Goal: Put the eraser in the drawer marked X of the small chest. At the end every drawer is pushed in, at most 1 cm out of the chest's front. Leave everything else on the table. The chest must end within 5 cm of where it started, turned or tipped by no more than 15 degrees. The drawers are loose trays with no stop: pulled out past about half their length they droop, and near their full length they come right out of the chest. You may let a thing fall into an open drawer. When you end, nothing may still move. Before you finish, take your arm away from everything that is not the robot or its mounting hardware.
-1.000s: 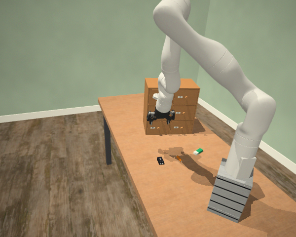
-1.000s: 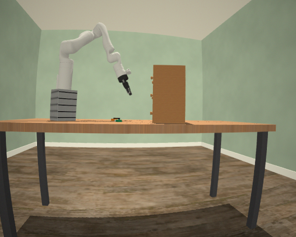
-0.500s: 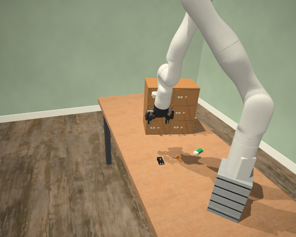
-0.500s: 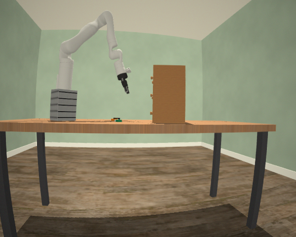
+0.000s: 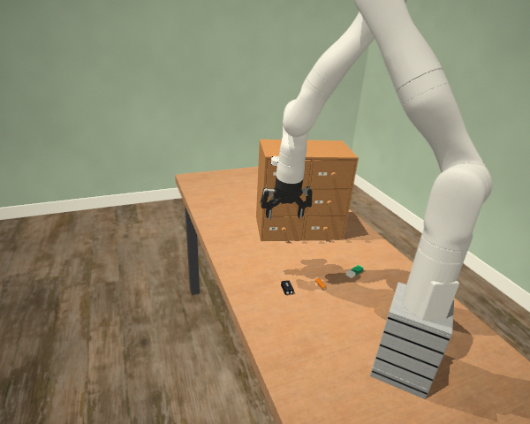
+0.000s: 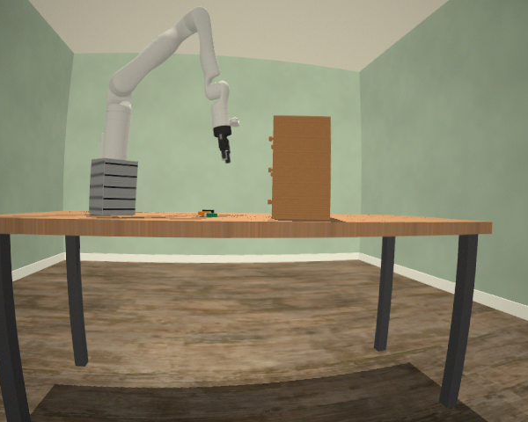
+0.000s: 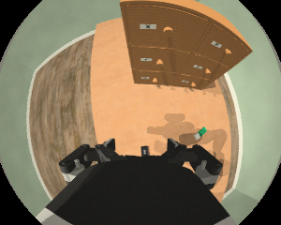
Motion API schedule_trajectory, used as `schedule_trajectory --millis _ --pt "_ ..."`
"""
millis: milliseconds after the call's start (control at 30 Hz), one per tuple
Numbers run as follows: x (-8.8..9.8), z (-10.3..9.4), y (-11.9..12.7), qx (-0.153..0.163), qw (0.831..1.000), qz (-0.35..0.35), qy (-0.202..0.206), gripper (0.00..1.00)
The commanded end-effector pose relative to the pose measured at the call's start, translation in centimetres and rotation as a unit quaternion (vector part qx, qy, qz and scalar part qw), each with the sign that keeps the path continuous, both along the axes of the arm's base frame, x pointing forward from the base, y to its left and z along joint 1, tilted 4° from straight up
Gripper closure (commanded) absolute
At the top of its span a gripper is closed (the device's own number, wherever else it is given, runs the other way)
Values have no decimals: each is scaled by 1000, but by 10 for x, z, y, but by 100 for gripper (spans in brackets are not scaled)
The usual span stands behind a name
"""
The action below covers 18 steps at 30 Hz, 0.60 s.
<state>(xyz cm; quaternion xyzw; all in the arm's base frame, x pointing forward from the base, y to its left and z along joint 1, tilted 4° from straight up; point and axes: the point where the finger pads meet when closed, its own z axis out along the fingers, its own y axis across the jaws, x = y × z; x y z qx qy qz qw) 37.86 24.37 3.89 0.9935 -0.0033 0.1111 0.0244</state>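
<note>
Claw [image 5: 284, 214] [image 6: 226, 159] [image 7: 140, 144] gapes empty. The eraser [image 5: 354, 271] [image 6: 211, 214] [image 7: 200, 133], at four o'clock in the wrist view, likely wants a square, narrow-side pinch.

- "X" stands on the label [image 7: 148, 26] of the chest's top-left drawer [image 7: 142, 38].
- The other drawers' labels are too small to read.

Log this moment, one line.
gripper: open, empty | eraser: on table | drawers: all shut | X: top-row drawer
</note>
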Motion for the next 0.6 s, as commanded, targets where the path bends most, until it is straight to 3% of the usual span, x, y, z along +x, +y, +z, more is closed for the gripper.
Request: schedule_trajectory --millis 0,567 --pt "12 4 -10 4 1000 -19 8 0" --pt "6 11 -9 5 998 -21 53 0"
